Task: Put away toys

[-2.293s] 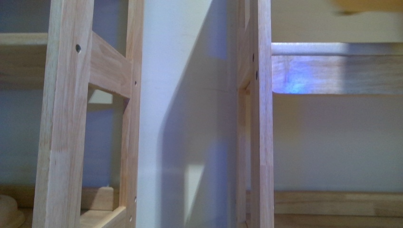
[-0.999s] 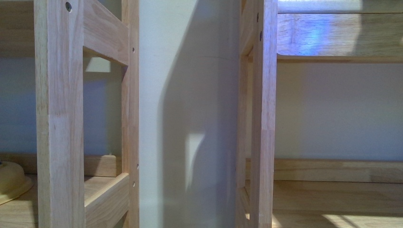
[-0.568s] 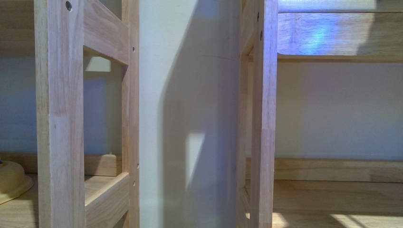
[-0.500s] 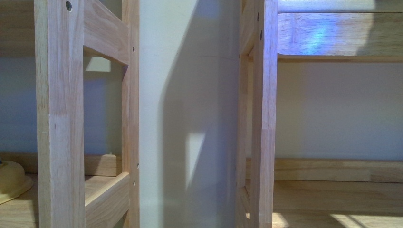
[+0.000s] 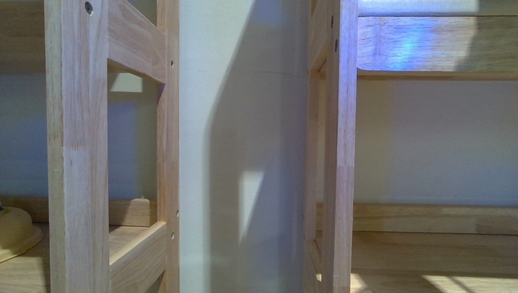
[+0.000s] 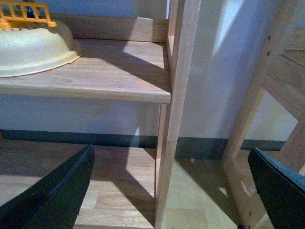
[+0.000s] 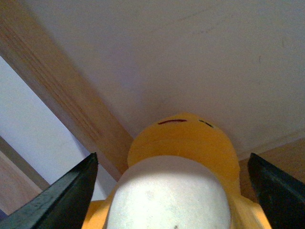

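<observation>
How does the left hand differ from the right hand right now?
The left hand is empty, while the right hand has the plush toy filling its gap, apparently gripped. The left hand looks at wooden shelves and a cream bowl; the right hand faces a wall. Both have dark fingers spread wide.

The plush animal (image 7: 183,143) is orange-yellow with a pale cream patch and two thin dark red stitched lines. The shelf frames (image 5: 76,146) are pale natural wood with visible grain and small dark screw holes. The wall (image 5: 244,122) is off-white, crossed by grey-blue shadow. A bowl (image 6: 33,45) on the shelf is speckled cream, with a bright orange piece (image 6: 24,12) on top. The right gripper's (image 7: 171,191) and the left gripper's (image 6: 171,191) jaws are black
</observation>
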Tool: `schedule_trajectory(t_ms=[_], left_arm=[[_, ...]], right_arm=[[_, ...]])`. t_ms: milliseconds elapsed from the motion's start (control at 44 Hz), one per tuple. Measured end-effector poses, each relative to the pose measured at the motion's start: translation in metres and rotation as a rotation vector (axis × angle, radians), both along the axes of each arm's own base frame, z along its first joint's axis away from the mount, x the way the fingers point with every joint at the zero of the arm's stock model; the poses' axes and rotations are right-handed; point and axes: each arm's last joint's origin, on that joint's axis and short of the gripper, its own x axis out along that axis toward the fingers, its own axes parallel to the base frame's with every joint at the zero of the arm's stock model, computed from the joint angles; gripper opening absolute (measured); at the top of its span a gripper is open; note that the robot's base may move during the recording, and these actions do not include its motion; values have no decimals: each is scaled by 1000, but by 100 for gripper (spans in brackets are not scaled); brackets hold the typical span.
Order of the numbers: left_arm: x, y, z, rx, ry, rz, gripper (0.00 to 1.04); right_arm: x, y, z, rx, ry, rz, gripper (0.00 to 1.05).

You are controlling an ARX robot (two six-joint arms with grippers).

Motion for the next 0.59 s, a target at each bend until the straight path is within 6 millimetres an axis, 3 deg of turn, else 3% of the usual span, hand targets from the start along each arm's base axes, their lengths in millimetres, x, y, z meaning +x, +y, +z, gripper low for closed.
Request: schedule_trajectory(t_ms=[45,318,590], left_arm=[[0,0,0,0,0,0,98],[0,0,0,0,0,0,98],[0,0,0,0,0,0,98]], right_arm=[[-2,0,2,2,-11,-6,100],[-24,6,16,-6,-72,4,98],[-78,16,24,-89,-152,13,98]])
